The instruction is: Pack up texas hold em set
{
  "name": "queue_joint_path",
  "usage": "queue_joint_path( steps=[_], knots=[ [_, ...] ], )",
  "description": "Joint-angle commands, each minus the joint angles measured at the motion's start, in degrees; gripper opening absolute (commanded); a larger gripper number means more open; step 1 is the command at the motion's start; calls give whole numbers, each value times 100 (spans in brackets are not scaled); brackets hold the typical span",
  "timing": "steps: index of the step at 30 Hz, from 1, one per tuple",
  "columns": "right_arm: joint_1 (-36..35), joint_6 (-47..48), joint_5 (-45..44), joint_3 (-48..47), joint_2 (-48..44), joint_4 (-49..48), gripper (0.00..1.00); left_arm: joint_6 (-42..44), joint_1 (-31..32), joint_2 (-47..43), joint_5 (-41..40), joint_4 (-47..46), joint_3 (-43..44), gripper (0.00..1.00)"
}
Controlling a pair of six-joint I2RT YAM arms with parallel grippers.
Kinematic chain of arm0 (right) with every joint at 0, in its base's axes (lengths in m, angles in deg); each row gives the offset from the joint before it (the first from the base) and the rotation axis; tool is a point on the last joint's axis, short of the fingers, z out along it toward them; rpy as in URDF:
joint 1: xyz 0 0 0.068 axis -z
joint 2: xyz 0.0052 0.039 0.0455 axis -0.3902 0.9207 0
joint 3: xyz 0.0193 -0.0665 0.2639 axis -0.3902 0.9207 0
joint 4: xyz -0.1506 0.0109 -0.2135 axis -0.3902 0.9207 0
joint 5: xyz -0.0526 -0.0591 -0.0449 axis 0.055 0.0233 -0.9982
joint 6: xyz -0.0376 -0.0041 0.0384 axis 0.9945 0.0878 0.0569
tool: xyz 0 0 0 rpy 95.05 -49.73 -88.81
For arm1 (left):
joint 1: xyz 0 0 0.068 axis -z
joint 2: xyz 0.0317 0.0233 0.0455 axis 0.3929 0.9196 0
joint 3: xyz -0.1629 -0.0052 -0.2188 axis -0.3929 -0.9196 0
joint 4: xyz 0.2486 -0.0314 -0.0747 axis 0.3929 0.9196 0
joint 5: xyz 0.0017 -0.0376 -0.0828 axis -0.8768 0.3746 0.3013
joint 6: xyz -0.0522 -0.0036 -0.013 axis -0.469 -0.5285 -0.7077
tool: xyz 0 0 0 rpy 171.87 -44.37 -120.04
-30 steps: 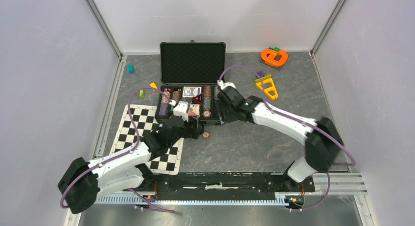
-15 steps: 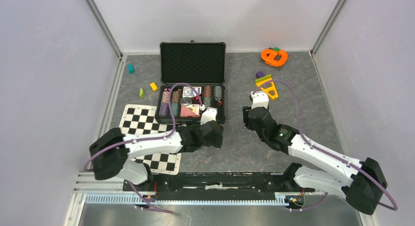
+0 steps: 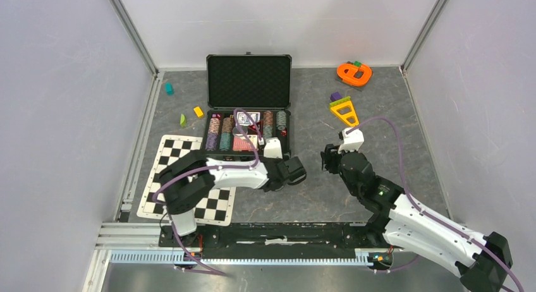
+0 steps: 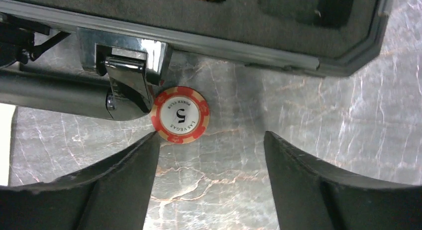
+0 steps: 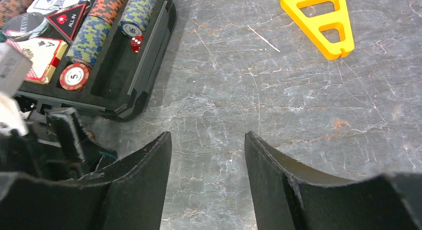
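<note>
The black briefcase (image 3: pixel 248 83) lies open at the table's back, its foam tray holding coloured chip stacks (image 5: pixel 94 36), card decks (image 5: pixel 42 53), a red die (image 5: pixel 135 42) and a flat red-white chip (image 5: pixel 74 75). One loose red-white poker chip (image 4: pixel 180 114) lies on the table against the case's front edge (image 4: pixel 239 45), beside the latch (image 4: pixel 127 65). My left gripper (image 4: pixel 211 140) (image 3: pixel 292 173) hovers open over it, the chip just off its left fingertip (image 4: pixel 149 145). My right gripper (image 5: pixel 207 138) (image 3: pixel 328 159) is open and empty over bare table right of the case.
A black-white checkered mat (image 3: pixel 189 178) lies under my left arm. A yellow triangle toy (image 5: pixel 321 21) (image 3: pixel 344 112) and an orange toy (image 3: pixel 354 73) sit at the back right. Small coloured blocks (image 3: pixel 183 120) lie left of the case.
My left arm swung right along the case's front and its jaws narrowed slightly. My right arm drew back from the case to the right and rose a little.
</note>
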Motion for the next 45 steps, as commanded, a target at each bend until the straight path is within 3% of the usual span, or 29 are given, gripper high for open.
queue_joint_path(
  steps=[1,6,10,16,25,35,39,45],
  knots=[
    [-3,-9,100,111,-127,-313,62,-1422,20,639,-532,1491,840,76],
    [-4,-14,68,140,-281,-297,62,-1631,3,618,-664,1613,774,73],
    [0,-1,35,167,-374,-302,62,-1517,-70,551,-712,1490,649,78],
    [-7,21,124,133,-287,-305,62,-909,-215,243,-694,161,38,77],
    [-2,39,128,106,-256,-305,63,-123,-205,180,-1123,-978,-550,69],
    [-2,33,129,97,-282,-305,63,-116,-209,744,-909,-171,96,54],
    [-2,39,142,88,-311,-302,63,-116,-196,736,-569,-172,0,45],
    [-2,27,156,95,-363,-305,63,-60,-98,366,52,-147,-452,42]
  ],
)
